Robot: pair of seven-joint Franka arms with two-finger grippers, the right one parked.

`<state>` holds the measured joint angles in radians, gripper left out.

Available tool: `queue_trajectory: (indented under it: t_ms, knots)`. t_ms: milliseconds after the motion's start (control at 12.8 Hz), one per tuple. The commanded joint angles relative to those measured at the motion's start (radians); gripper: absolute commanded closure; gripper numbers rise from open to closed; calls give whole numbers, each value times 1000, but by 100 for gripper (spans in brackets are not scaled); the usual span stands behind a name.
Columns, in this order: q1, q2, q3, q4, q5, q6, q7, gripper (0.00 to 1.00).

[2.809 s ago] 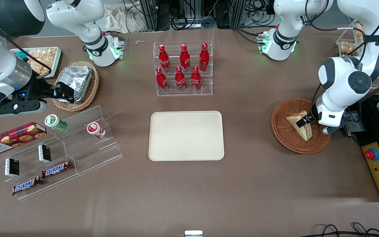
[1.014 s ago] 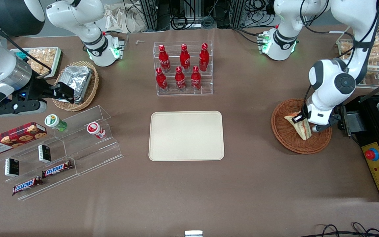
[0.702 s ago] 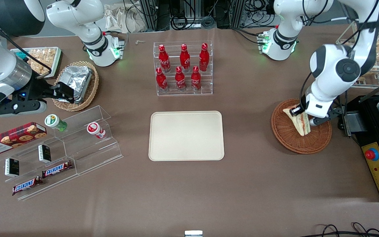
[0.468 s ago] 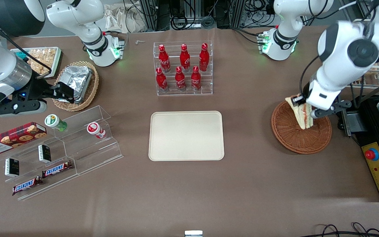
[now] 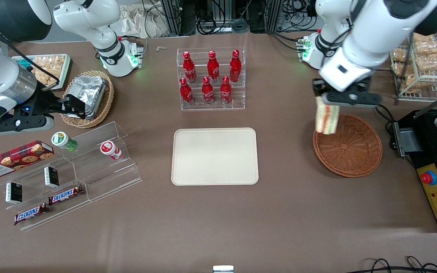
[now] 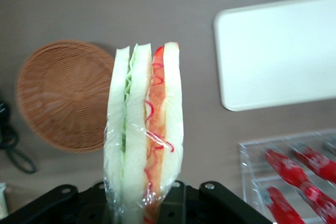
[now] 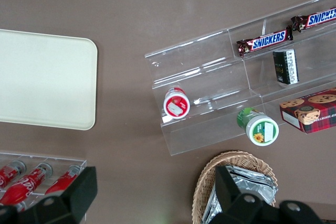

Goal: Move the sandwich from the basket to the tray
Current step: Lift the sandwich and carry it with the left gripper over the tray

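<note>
Sandwich (image 5: 327, 119) hangs pinched in the left gripper (image 5: 326, 101), lifted clear above the basket (image 5: 349, 146) rim. Carrying it level toward the tray (image 5: 215, 156), well apart, and lowering before letting go should keep the wrapped wedge from tipping.

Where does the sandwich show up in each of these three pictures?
Front view: the sandwich hangs from the left arm's hand, above the basket's rim.
Left wrist view: the sandwich stands upright in the hand, basket beside it.
Right wrist view: not in it.
Shared landmark: the tray.
</note>
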<state>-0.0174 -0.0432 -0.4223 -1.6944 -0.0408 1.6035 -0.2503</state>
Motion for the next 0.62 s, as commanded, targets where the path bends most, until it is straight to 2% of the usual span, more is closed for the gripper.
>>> queue_trajectory:
  t_ms: [0,234,468,546]
  knots:
    - [-1,117,-87,58,-17,51,-45,100]
    - [-35,241,-104,52,10,163,-156,100]
    - [-88,345,-105,45,105,229,-288,100]
    - [-105,344,-105,36,117,230,-317,100]
